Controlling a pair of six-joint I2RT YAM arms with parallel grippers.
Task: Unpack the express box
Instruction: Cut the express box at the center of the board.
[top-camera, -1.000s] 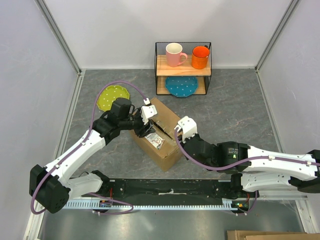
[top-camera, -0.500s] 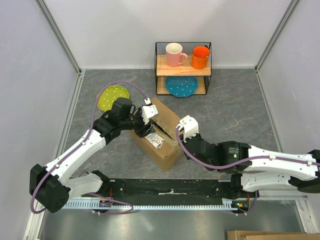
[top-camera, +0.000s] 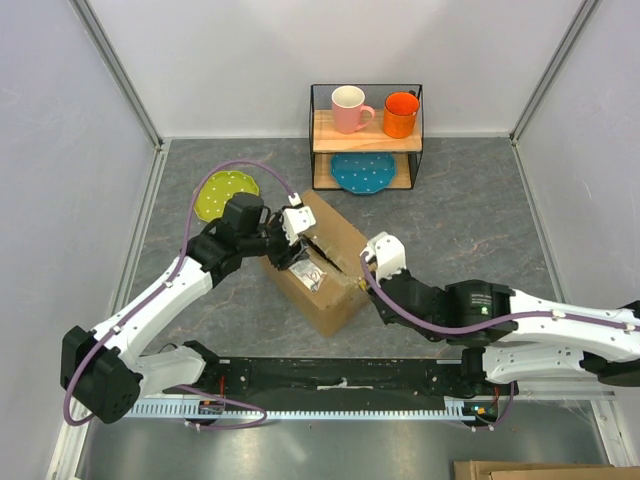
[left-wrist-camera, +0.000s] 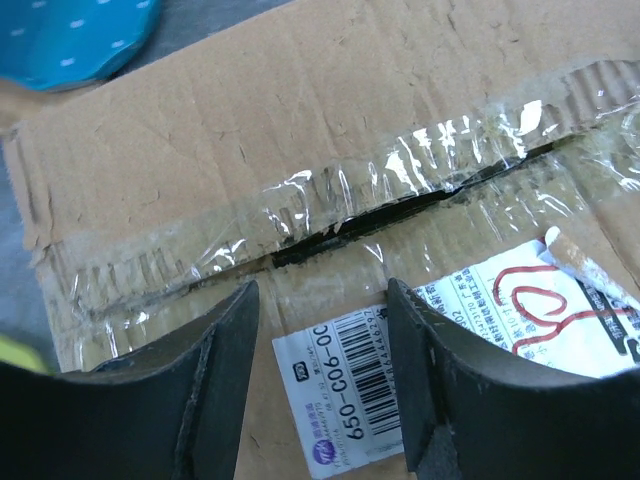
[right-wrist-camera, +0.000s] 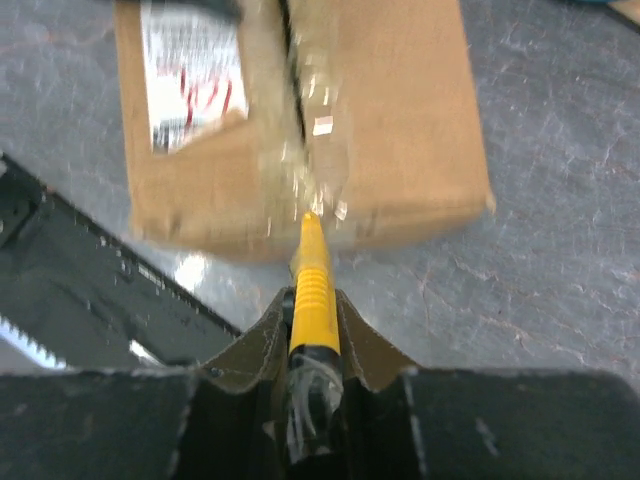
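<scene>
Squeezing a cutter (right-wrist-camera: 311, 268) in our right gripper (right-wrist-camera: 311, 303), we are poking the box (right-wrist-camera: 400, 120) with its tip; our open left gripper (left-wrist-camera: 321, 300) is hovering over the tape (left-wrist-camera: 400, 168).

Left arm (top-camera: 150, 305) and right arm (top-camera: 570, 325): white shells, black joints, a purple cable (top-camera: 245, 164) along each; left pincer (left-wrist-camera: 320, 320) with dark matte fingers (left-wrist-camera: 200, 400)

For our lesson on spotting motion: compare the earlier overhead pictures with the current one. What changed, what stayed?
The right gripper, shut on the yellow cutter, drew back slightly rightward along the express box's taped seam toward its near-right end. Nothing was taken or released. The left gripper stays open over the label; the box shifted slightly toward the back, while mugs and plates kept their places.
</scene>
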